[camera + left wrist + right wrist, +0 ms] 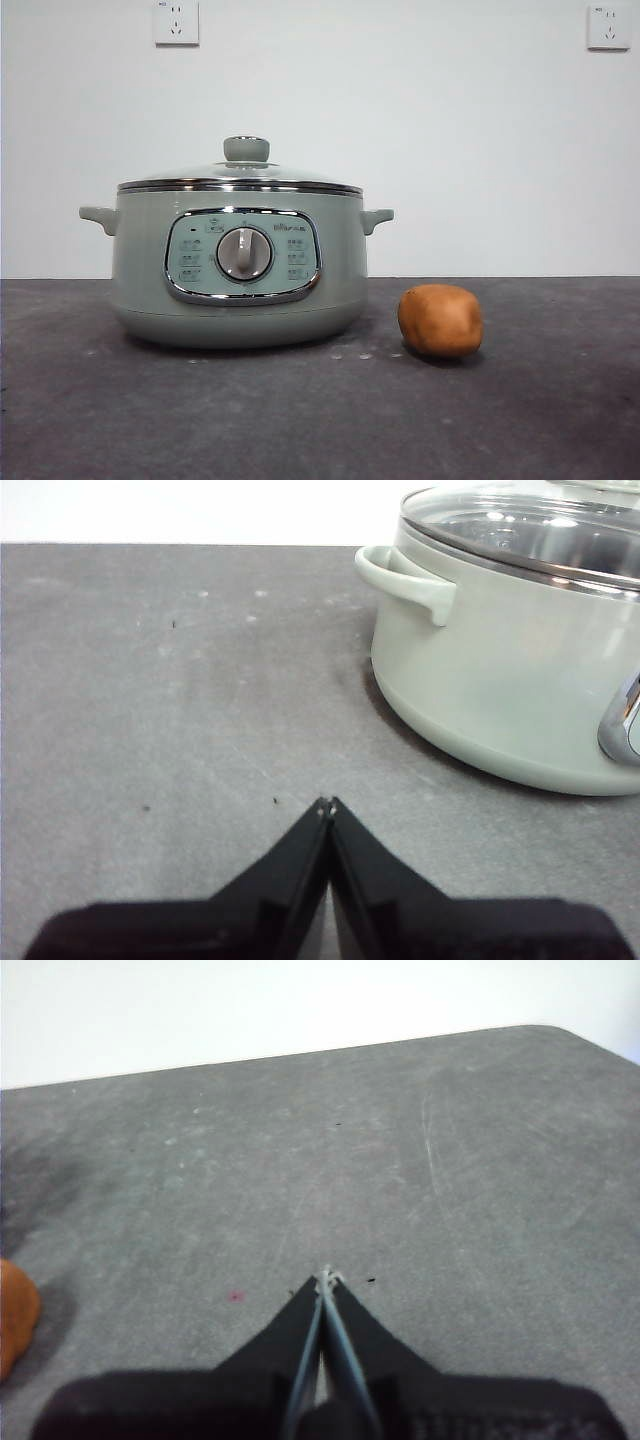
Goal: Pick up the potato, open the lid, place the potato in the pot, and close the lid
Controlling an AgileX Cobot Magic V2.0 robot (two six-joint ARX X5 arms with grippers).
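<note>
Beside the pot [237, 262], just off its right handle, the potato [440, 321] sits on the grey desk [320, 420], untouched; the lid [240, 175] is on. Left tool [327, 804] and right tool [327, 1278] wait, jaws together, so every step remains
</note>
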